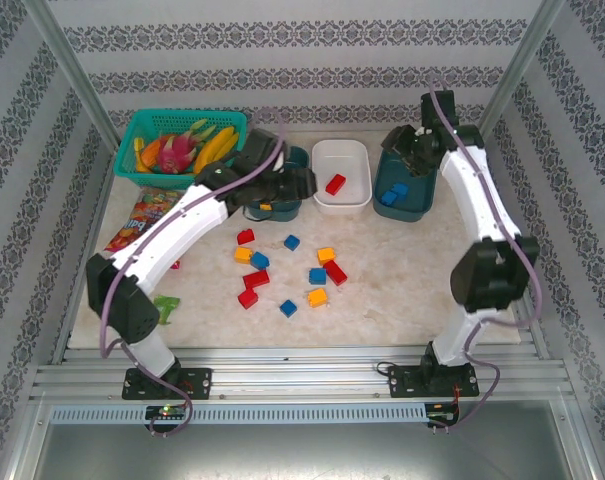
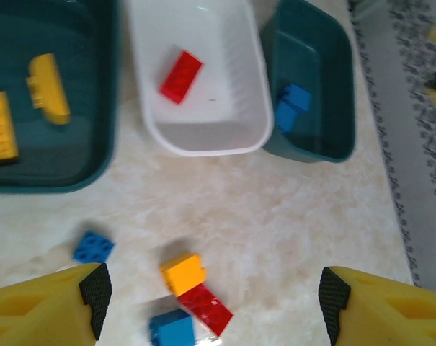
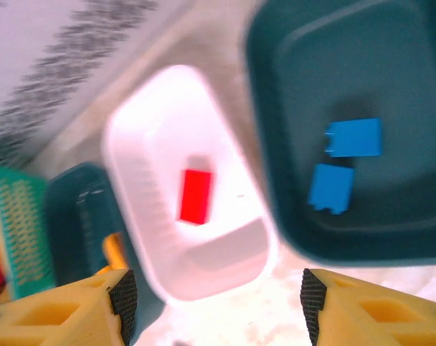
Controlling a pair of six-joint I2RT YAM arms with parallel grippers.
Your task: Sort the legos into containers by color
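Three containers stand in a row at the back: a dark teal tub (image 2: 52,162) holding two yellow legos (image 2: 48,88), a white tub (image 1: 342,160) with one red lego (image 1: 335,184), and a second dark teal tub (image 1: 414,205) with two blue legos (image 3: 331,187). Several loose red, blue and yellow legos (image 1: 317,276) lie scattered mid-table. My left gripper (image 1: 294,184) hangs open by the left tub; in its wrist view a yellow lego (image 2: 183,273) and a red lego (image 2: 205,308) lie on the table below the open left gripper (image 2: 214,299). My right gripper (image 3: 218,299) is open, empty, above the right tub.
A bright teal mesh basket (image 1: 132,165) of toy fruit sits at the back left. A colourful snack bag (image 1: 147,215) lies under the left arm, and a small green item (image 1: 167,305) rests near that arm's elbow. Patterned walls and metal posts enclose the table.
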